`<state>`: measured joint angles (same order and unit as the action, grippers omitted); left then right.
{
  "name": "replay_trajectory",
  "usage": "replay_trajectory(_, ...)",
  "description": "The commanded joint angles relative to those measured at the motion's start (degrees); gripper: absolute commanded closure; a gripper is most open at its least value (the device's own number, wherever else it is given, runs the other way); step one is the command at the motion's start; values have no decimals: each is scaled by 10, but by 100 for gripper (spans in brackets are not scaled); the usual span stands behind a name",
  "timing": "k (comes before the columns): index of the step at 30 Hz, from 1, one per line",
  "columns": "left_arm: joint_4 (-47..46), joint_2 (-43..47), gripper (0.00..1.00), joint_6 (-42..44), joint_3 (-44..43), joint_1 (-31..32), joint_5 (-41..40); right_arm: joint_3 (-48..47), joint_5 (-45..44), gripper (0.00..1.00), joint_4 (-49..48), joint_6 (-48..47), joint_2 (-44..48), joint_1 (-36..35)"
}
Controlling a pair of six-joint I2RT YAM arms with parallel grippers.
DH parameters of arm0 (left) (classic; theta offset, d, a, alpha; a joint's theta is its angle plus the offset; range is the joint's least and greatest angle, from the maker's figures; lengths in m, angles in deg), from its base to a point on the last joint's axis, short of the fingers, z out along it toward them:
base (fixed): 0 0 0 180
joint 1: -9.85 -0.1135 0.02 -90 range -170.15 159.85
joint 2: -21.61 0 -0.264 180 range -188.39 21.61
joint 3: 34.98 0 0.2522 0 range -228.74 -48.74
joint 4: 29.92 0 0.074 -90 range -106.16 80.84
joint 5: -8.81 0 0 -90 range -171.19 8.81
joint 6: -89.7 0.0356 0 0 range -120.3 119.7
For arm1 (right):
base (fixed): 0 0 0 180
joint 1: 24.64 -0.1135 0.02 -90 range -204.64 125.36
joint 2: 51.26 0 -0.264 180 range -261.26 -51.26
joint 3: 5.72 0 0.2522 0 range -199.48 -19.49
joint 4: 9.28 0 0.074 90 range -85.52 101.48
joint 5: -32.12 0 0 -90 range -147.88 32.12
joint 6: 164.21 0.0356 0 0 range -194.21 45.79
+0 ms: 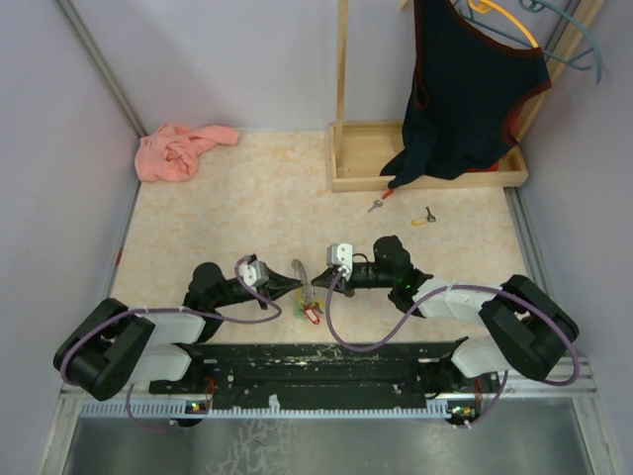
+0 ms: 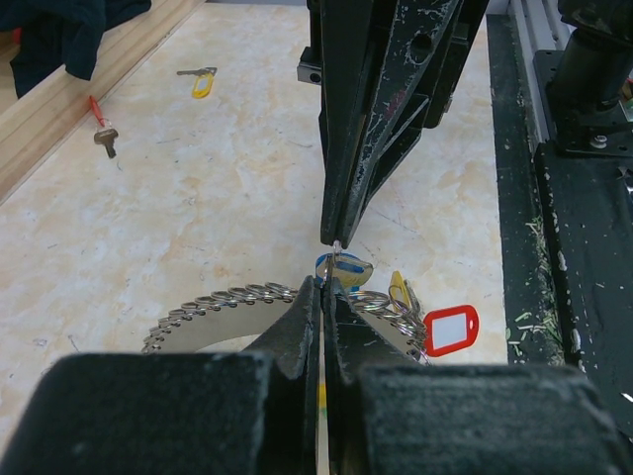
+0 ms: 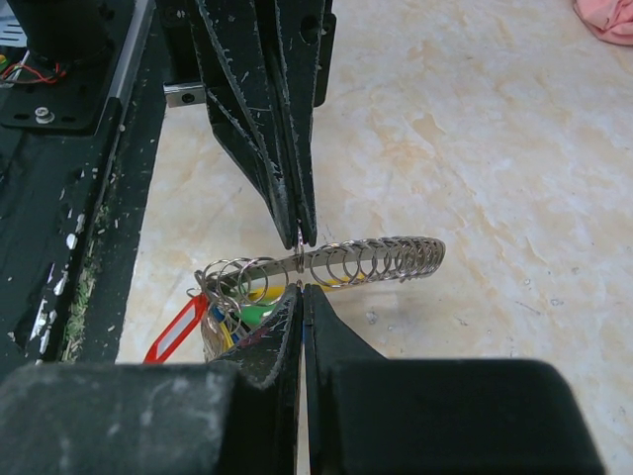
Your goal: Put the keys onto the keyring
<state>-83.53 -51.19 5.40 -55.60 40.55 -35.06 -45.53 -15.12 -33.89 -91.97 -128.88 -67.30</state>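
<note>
Progress: keyring (image 3: 376,259) pinched by left gripper (image 2: 323,289) and right gripper (image 3: 302,295), both clenched | red key (image 1: 379,203), yellow key (image 1: 423,218) judged unthreaded.

Both arms folded low, elbows out, wrists turned inward. Left pincer (image 1: 294,287) and right pincer (image 1: 322,280) nose to nose at centre, tips almost touching, both pressed closed.

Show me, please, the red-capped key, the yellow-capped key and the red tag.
red-capped key (image 2: 96,111), left wrist view, red part.
yellow-capped key (image 2: 202,87), left wrist view, yellow cap.
red tag (image 2: 451,330), left wrist view, white window.
</note>
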Motion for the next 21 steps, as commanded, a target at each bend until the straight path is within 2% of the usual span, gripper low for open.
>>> replay_trajectory(1,-14,8,99,8,-15,-3,11,-27,6,100,-21,6,20,-5)
replay_trajectory(21,-14,1,99,7,-21,-3,23,-36,20,100,-37,26,6,-5)
